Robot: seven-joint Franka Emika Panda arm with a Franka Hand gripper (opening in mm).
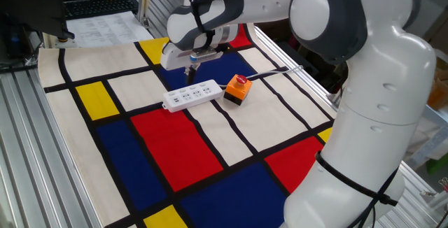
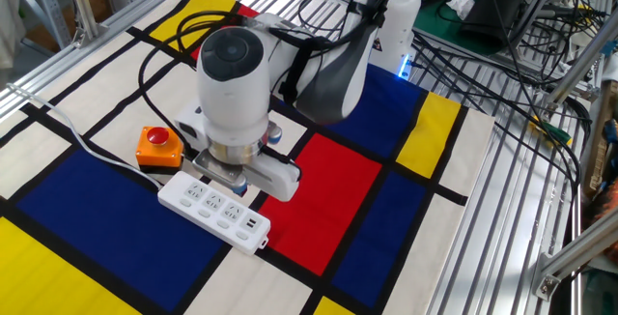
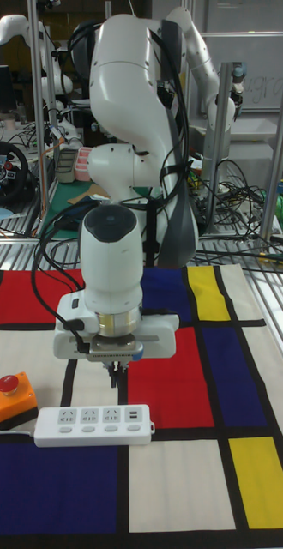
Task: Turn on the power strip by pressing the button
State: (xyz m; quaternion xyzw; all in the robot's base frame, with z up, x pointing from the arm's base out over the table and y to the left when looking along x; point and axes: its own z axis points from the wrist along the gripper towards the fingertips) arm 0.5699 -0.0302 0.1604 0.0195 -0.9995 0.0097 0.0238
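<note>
The white power strip (image 1: 192, 94) lies on the patterned cloth, its thin cord running off past the orange box. In the other fixed view the power strip (image 2: 214, 209) is just in front of the arm, and in the tall view the power strip (image 3: 93, 425) lies flat below it. My gripper (image 3: 116, 376) points straight down, fingers shut into one dark tip with nothing held, a short way above the strip's far edge. The gripper (image 1: 190, 70) hangs near the strip's far edge; the gripper (image 2: 238, 188) is still clear of it. The button is plain to see.
An orange-and-black box with a red domed button (image 1: 237, 88) stands at the strip's cord end, also seen as the orange box (image 2: 159, 146) and the orange box (image 3: 10, 396). The cloth (image 1: 161, 144) has red, blue, yellow and white panels. Metal rails border the table.
</note>
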